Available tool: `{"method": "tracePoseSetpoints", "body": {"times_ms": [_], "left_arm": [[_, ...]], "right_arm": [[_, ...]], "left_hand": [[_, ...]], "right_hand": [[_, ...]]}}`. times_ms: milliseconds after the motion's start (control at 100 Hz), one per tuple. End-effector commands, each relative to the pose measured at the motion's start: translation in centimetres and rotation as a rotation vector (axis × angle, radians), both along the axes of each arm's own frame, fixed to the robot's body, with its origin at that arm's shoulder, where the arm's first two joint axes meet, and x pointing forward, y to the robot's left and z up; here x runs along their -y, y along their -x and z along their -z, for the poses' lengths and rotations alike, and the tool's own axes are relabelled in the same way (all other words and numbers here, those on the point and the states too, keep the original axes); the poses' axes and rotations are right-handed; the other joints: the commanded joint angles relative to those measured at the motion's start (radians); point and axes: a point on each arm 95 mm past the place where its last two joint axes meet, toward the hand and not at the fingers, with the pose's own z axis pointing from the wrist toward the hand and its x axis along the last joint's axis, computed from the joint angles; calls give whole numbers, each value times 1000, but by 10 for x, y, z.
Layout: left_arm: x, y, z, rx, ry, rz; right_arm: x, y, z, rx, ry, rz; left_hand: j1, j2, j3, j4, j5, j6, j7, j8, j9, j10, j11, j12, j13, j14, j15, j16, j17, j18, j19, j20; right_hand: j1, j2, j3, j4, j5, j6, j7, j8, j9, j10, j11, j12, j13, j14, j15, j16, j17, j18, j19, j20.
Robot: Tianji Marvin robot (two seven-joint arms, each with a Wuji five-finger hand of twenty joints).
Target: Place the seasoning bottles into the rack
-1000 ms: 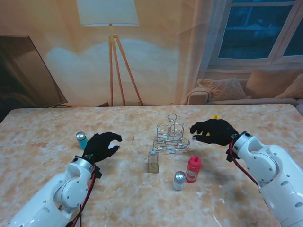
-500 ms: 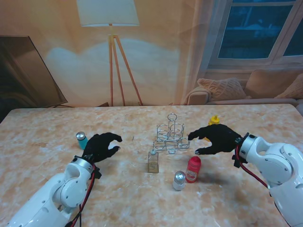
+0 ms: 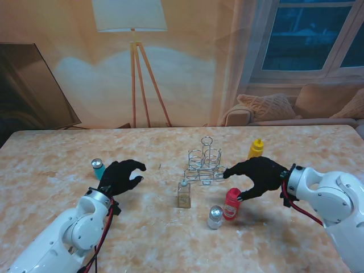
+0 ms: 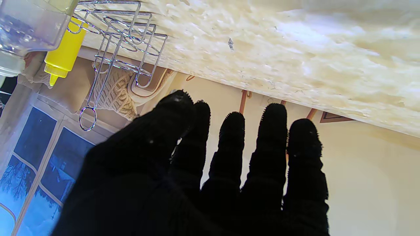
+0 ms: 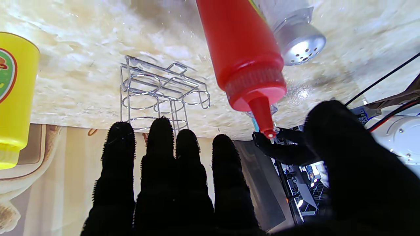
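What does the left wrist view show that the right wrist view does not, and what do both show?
Only the left wrist view plainly shows a clear bottle. Only the right wrist view shows the right hand, open, the red bottle between thumb and fingers but not held, and a silver-capped shaker. Both show the left hand, open, the wire rack, the yellow bottle and the table.

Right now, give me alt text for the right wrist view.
The right hand, open, reaches toward a red squeeze bottle, fingers and thumb either side of its nozzle, not touching. Nearby stand a wire rack, silver-capped shaker and yellow bottle.
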Motion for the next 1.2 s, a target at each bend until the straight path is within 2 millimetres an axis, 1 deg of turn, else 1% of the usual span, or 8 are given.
{"method": "tracePoseSetpoints", "body": {"times_ms": [0, 190, 360, 590, 860, 980, 1070, 1190], "left_arm": [[1, 2, 1, -9, -5, 9], [0, 2, 1, -10, -9, 10], [0, 2, 1, -10, -11, 11], [-1, 1, 1, -11, -16, 11], [-1, 1, 1, -10, -19, 12], [0, 1, 0, -8, -22, 12], [0, 1, -1, -7, -22, 13], [0, 1, -1, -5, -24, 14]], "right_arm": [[-4, 3, 9, -23, 30, -15], [-7, 2, 16, -37, 87, -19], [-8, 0, 22, -46, 111, -21], [-11, -2, 28, -62, 124, -22], [-14, -5, 32, -72, 126, -35], [-17, -6, 34, -70, 123, -39], [-19, -8, 35, -58, 107, -41], [-20, -9, 36, -61, 93, -41]], "left_hand": [[-25, -21, 42, 10, -15, -9, -27, -15, -22, -17, -17, -7, -24, 2, -20, 19, -13, 4, -11, 3], [-30, -24, 51, 10, -15, -9, -25, -17, -25, -18, -19, -9, -25, 2, -22, 18, -13, 3, -13, 3], [-37, -24, 56, 13, -17, -10, -27, -20, -28, -21, -20, -10, -27, -1, -23, 17, -14, 2, -15, 2], [-49, -27, 71, 22, -18, -9, -28, -29, -31, -22, -21, -11, -27, -2, -24, 17, -14, 1, -17, 2], [-55, -28, 77, 25, -18, -9, -28, -37, -33, -25, -23, -13, -29, -1, -25, 16, -14, 1, -18, 2], [-56, -29, 79, 25, -18, -12, -26, -39, -34, -28, -23, -13, -29, -3, -26, 16, -14, -1, -19, 2], [-58, -31, 81, 27, -18, -12, -25, -41, -33, -30, -23, -14, -29, -3, -26, 15, -13, -1, -19, 2], [-58, -33, 84, 27, -18, -12, -23, -43, -34, -31, -23, -14, -28, -4, -27, 15, -13, 0, -20, 2]], "right_hand": [[-39, -36, 29, -31, -27, -16, -14, -8, -40, 20, -11, -26, -23, 15, -7, -17, -13, 6, -5, -19], [-47, -63, 67, -38, -41, -46, -2, -4, -49, 9, -9, -22, -17, 19, 2, -8, -14, 13, 1, -17], [-44, -81, 96, -43, -52, -91, 25, 7, -49, -2, 2, -8, 3, -3, 19, 9, -8, 11, 3, -16], [-32, -91, 112, -45, -46, -114, 55, 17, -32, -24, 21, 10, 36, -31, 39, 28, 9, 3, 15, -9], [-13, -126, 156, -53, -3, -193, 152, 62, 33, -84, 74, 73, 118, -99, 94, 93, 48, -10, 33, 9], [3, -146, 181, -57, 23, -211, 188, 77, 72, -113, 98, 99, 165, -132, 120, 119, 78, -23, 43, 18], [14, -175, 218, -64, 57, -248, 239, 98, 137, -167, 139, 131, 226, -179, 159, 155, 115, -35, 58, 27], [29, -198, 243, -69, 91, -288, 291, 114, 181, -201, 171, 152, 270, -207, 184, 178, 146, -53, 70, 33]]}}
